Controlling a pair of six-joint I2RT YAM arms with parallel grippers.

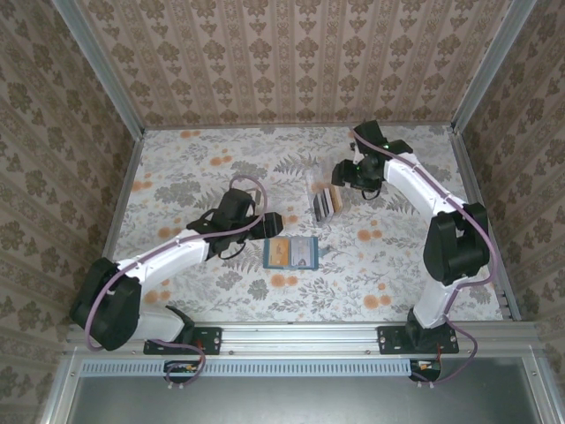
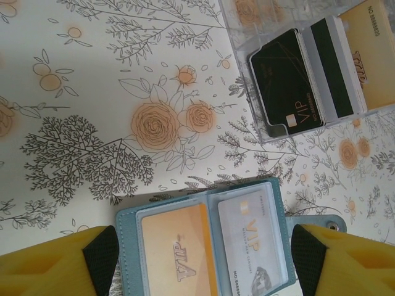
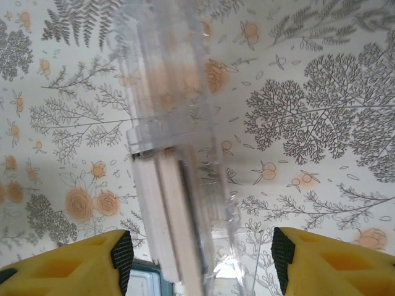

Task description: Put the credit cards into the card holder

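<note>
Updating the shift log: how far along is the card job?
Done: the open wallet holds an orange card and a white card. In hand: nothing; the left end effector is open astride the wallet, the right end effector open over the clear tray. Left: the black card and at least two more sit in that tray.

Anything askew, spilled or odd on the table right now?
Nothing stands out. The card holder lies open and flat, an orange card and a white card seated in its pockets; the other cards stand in their clear rack.
</note>
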